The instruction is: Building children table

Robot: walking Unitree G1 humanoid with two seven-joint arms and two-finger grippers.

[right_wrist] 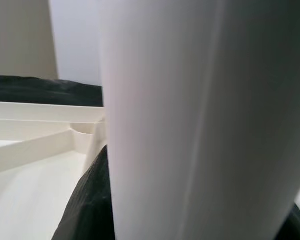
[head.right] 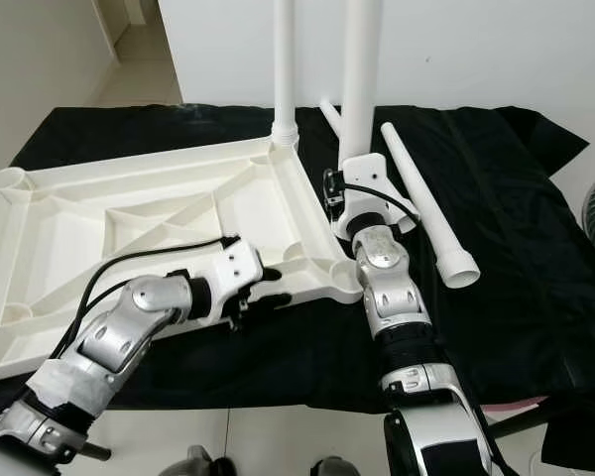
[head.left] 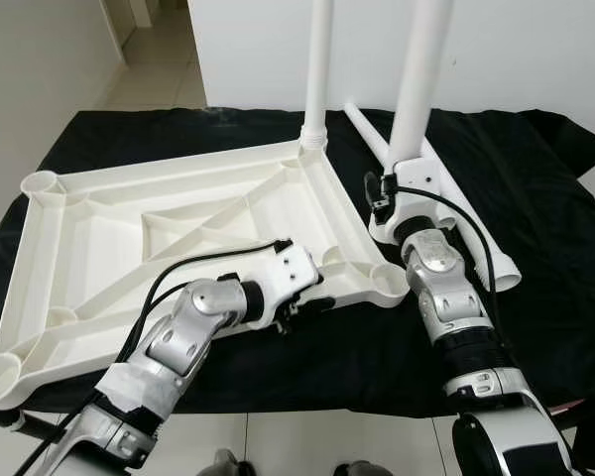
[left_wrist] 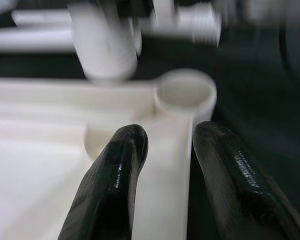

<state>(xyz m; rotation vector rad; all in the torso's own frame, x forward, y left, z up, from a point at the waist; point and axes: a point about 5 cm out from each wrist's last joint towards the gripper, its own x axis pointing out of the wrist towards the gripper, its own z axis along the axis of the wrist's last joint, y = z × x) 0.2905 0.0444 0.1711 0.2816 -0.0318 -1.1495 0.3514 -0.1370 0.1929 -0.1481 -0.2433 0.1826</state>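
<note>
The left hand (head.left: pixel 302 297) is at the near edge of the tabletop (head.left: pixel 129 238), which lies upside down on the black cloth (head.left: pixel 535 198) over the desk. In the left wrist view its two fingers (left_wrist: pixel 115 175) stand on both sides of the edge rib, slightly open around it; whether they press it I cannot tell.

Just beyond them is the empty socket (head.left: pixel 388 281) at the near right corner. The right hand (head.left: pixel 402 213) is a little farther and to the right, closed on an upright leg (head.left: pixel 416 79). The long axis of this leg is near vertical, and its lower end is hidden behind the hand, so I judge the coming move turns on bringing that end over the socket, which lies toward the robot and a little to the left.

Farther back, one leg (head.left: pixel 318 59) already stands in the far right socket. Two more legs (head.right: pixel 426 203) lie on the cloth. The tops of both upright legs are cut off, and the left wrist view is blurred.
</note>
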